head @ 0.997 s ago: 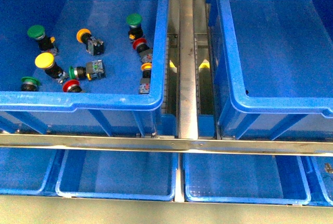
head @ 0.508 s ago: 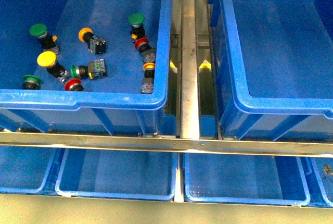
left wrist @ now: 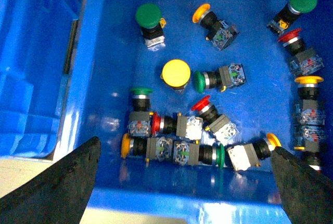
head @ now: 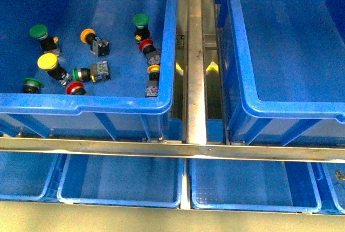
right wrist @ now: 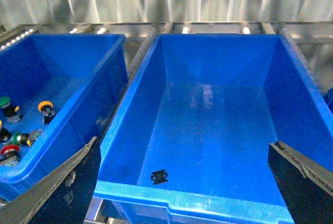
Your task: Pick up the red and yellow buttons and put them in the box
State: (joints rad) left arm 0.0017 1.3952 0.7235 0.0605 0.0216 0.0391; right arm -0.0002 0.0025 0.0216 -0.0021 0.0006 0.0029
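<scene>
Left wrist view shows the left pincer (left wrist: 184, 148) spread wide, holding nothing, above the red and yellow buttons (left wrist: 175, 73) lying in the source crate (left wrist: 99, 52). At lower centre they touch green-capped switches (left wrist: 140, 91), so a closing grasp might catch a green one, or two at once. The right pincer (right wrist: 182, 143), likewise spread, hangs over the box (right wrist: 192, 203).

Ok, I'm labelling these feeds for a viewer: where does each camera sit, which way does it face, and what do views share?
Front view: on the body between the arms, looking down over the left crate, the box and shallow trays; no arm shows.
Left wrist view: above the left crate, looking straight down at the buttons; the open left gripper frames them.
Right wrist view: looks obliquely down into the box; the open right gripper shows.
Shared: the left crate appears in all three.
</scene>
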